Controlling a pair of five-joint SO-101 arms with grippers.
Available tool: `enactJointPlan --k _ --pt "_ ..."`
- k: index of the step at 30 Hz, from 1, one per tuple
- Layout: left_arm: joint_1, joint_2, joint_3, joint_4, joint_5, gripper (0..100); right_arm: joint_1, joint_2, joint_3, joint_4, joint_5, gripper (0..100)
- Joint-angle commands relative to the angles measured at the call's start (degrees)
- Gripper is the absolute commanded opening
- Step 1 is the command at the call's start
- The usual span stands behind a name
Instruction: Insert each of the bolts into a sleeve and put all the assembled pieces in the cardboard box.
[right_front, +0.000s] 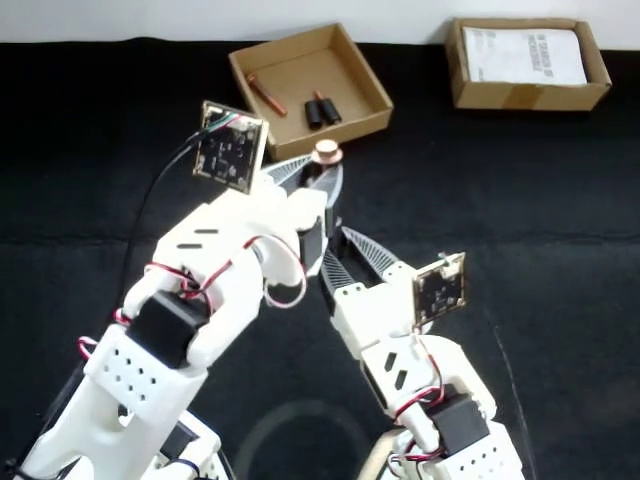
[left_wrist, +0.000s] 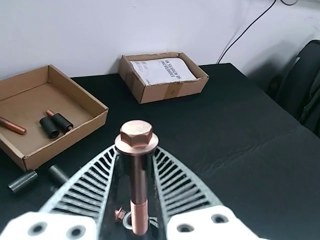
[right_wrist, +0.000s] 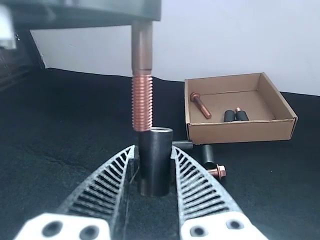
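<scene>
My left gripper (left_wrist: 136, 167) (right_front: 312, 178) is shut on a copper bolt (left_wrist: 136, 172), held upright with its hex head (right_front: 326, 152) on top. My right gripper (right_wrist: 153, 152) (right_front: 336, 262) sits just below it, shut on a black sleeve (right_wrist: 155, 160) that stands upright. The bolt's threaded end (right_wrist: 141, 102) hangs right at the sleeve's open top, slightly off to one side. The cardboard box (right_front: 367, 115) (right_wrist: 240, 131) holds one bare bolt (right_front: 267, 93), one bolt in a sleeve and one empty sleeve (right_front: 322, 109).
Two loose black sleeves (left_wrist: 22, 181) (left_wrist: 58, 173) and a short loose bolt (right_wrist: 216, 171) lie on the black table in front of the cardboard box. A second box (right_front: 525, 95) with a printed sheet stands at the back right.
</scene>
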Motion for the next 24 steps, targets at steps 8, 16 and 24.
enactJointPlan --k 8,16,24 --pt "0.66 7.08 -5.23 -2.64 0.35 1 0.66 -1.01 -0.48 -1.36 -0.26 0.7" --pt "0.66 9.27 -6.73 -2.64 0.35 1 0.66 -0.66 -0.4 -1.36 -0.26 0.7" --pt "1.19 8.92 -4.18 0.79 0.44 1 1.98 -0.66 -0.48 -1.71 -0.26 0.7"
